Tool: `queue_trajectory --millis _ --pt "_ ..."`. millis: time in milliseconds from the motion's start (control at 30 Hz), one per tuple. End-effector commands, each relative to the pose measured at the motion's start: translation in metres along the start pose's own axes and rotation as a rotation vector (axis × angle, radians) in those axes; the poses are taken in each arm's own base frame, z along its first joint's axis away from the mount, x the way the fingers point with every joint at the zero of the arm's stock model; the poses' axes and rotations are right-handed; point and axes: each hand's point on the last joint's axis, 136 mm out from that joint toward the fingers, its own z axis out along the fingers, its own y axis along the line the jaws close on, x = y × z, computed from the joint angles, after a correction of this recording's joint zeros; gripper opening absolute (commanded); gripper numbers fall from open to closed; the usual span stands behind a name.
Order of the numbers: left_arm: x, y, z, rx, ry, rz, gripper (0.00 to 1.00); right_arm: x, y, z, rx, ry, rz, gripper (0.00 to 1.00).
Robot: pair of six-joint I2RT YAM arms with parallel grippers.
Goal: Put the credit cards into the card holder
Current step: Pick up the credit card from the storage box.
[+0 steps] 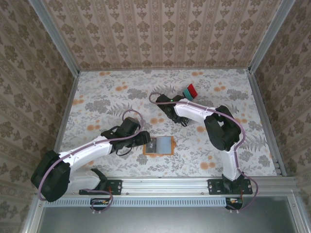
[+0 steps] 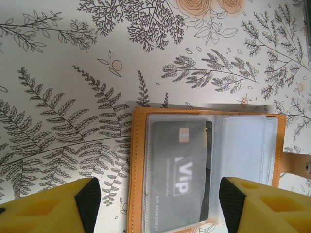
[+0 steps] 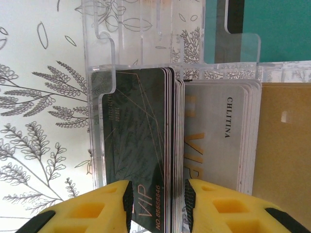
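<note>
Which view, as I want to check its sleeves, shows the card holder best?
The left wrist view: the card holder lies open and close up, with a dark grey VIP card readable under its clear sleeve. The top external view shows it small, its contents unreadable, beside the left gripper.

Card holder (image 1: 159, 145) at table (image 1: 97, 97) front-centre, card (image 2: 177, 170) in left pocket; rack (image 3: 97, 73) behind-right.

The right gripper (image 3: 158, 206) straddles a stack of dark cards (image 3: 138, 145) standing in a clear rack (image 3: 99, 63); pale cards (image 3: 218, 141) and a gold card (image 3: 284, 145) stand just right of them.
</note>
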Motion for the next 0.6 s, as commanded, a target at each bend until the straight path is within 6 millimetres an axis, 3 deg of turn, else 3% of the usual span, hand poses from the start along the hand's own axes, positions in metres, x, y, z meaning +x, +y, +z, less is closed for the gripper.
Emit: queue_trajectory --millis 0,233,467,567 --pt "-0.004 -0.002 -0.002 0.001 -0.003 -0.003 0.70 0.002 -0.004 0.012 0.070 0.013 -0.044 0.36" --pt "-0.002 -0.001 -0.001 -0.001 0.003 -0.006 0.70 0.002 -0.005 0.015 0.092 0.007 -0.053 0.35" --pt "-0.003 -0.002 -0.001 0.000 0.003 -0.006 0.70 -0.002 -0.019 0.008 0.144 -0.022 -0.042 0.35" --pt "-0.003 -0.002 0.000 -0.001 0.005 -0.005 0.70 -0.003 -0.019 0.006 0.134 -0.028 -0.039 0.29"
